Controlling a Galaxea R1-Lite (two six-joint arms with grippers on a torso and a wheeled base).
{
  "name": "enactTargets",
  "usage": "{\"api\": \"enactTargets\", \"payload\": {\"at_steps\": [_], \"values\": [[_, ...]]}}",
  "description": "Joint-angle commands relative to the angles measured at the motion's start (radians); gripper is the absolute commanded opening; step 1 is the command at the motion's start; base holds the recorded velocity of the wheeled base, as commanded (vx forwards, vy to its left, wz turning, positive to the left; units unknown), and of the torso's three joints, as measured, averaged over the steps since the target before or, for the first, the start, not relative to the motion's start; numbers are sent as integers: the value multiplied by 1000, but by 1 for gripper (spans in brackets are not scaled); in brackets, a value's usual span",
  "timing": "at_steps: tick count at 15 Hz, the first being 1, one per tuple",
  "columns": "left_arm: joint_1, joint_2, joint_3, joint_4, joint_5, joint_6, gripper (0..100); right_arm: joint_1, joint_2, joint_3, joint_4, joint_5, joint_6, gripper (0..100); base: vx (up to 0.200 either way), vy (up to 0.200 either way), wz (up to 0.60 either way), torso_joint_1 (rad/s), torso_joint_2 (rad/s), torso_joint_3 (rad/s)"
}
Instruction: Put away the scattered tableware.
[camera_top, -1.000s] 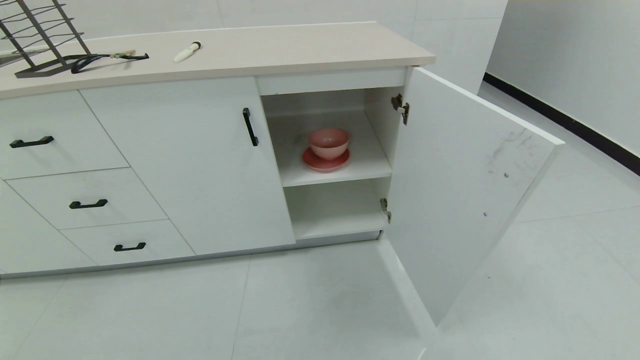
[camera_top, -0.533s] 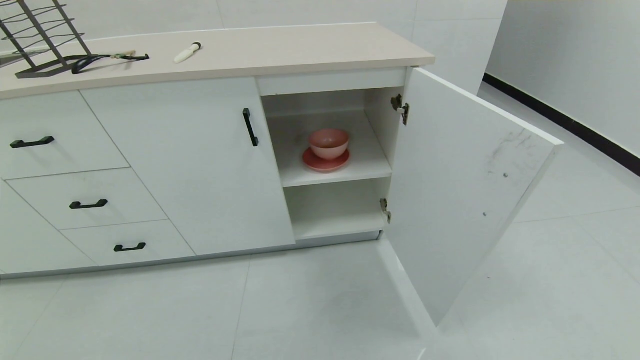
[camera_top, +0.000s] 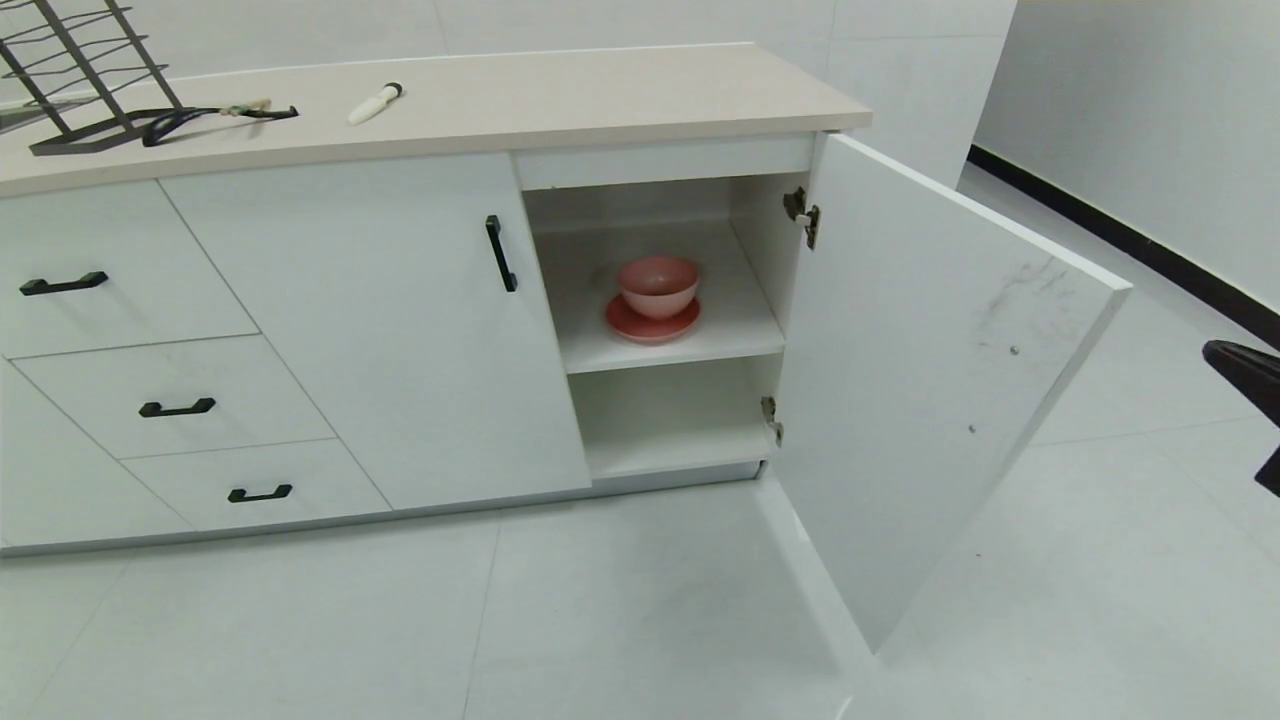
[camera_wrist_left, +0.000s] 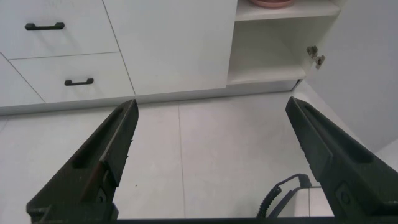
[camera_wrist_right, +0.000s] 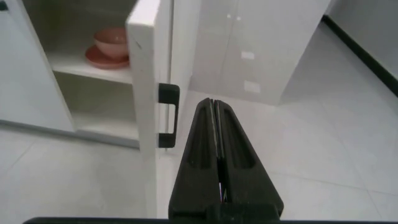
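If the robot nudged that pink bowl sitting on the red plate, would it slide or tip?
The pink bowl looks smooth and light, perhaps plastic, so it would likely slide on the red plate rather than tip, being wide and low. Its rounded wall might slip when squeezed.

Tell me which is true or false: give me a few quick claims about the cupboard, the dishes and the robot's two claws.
The round pink bowl sits on the flat red plate. True.
Both rest on the cupboard's lower shelf. False: they are on the upper shelf.
The white cupboard door stands open. True.
The right gripper is open. False: its fingers are pressed together.
The left gripper is open and empty. True.
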Motion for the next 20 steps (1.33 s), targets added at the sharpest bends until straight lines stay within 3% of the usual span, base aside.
{"api": "enactTargets", "payload": {"at_steps": [1,8,16,20], "values": [[2,0,0,0,1,-1,100,-6,127,-23,-12,6,-2,0,0,-200,0,7,-2,2],[0,0,0,-2,-1,-7,100,6,302,-181,-72,72,-4,0,0,-29,0,0,0,0],[2,0,0,-2,-1,-7,100,127,461,-229,-250,207,-4,0,0,0,0,0,0,0],[0,0,0,-2,-1,-7,100,204,463,-253,-281,213,-5,0,0,0,0,0,0,0]]}}
